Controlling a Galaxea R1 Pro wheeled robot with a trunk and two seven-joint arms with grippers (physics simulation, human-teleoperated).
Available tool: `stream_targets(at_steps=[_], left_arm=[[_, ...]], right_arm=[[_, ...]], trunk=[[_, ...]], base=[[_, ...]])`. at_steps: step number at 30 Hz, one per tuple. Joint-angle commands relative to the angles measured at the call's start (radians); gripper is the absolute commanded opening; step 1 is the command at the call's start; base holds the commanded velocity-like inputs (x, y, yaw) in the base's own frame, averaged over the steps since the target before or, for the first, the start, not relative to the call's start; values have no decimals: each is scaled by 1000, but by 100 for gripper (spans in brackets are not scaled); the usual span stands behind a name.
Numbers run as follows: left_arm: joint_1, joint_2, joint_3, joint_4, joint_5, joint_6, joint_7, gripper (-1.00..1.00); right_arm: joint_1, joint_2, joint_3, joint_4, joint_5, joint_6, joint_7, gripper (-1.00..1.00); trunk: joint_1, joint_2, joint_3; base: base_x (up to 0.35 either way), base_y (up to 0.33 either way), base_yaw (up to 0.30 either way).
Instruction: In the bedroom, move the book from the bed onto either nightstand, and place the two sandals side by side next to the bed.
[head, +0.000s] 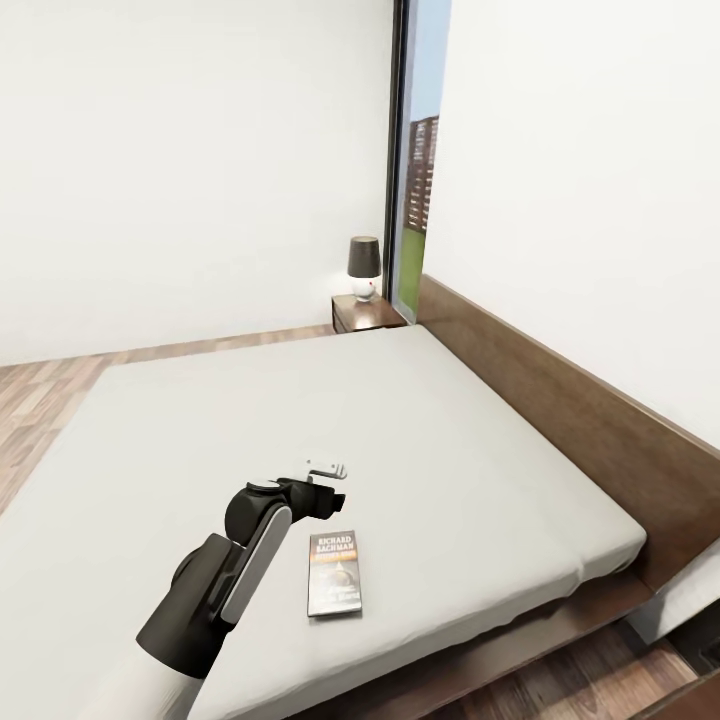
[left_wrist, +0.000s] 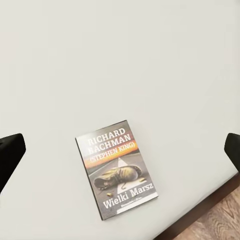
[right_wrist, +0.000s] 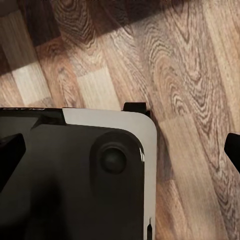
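Thin and light, the book (head: 334, 573) lies flat near the bed's (head: 560, 615) lower-centre edge; left gripper (left_wrist: 120, 150) hovers spread wide, empty; likely pinch a long edge against the soft mattress.

The bed (head: 560, 395), a pale-grey mattress on a dark wooden frame over wood-plank floor (head: 40, 385), carries the book (head: 334, 573) flat, cover up, near its near edge, right of middle.
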Motion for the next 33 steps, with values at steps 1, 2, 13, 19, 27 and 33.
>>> stream_targets(at_steps=[1,2,13,19,27,33], left_arm=[[-1,0,-1,-1,11,3,10,100],[-1,0,-1,-1,11,3,10,100],[-1,0,-2,-1,11,3,11,100],[-1,0,-2,-2,11,3,11,100],[-3,-5,0,11,10,1,14,100],[-66,-14,1,44,10,9,17,100]], right_arm=[[0,1,-7,-1,4,-2,7,100],[0,1,-7,-1,4,-2,7,100],[0,1,-7,-1,4,-1,7,100],[0,0,-7,-1,4,-2,7,100],[0,-1,-7,-1,4,-1,7,100],[0,0,-7,-1,4,-1,7,100]], trunk=[[0,-1,-1],[0,-1,-1],[0,-1,-1],[0,-1,-1],[0,-1,-1],[0,-1,-1]], base=[[50,0,0],[50,0,0],[65,0,0],[15,0,0],[5,0,0],[1,0,0]])
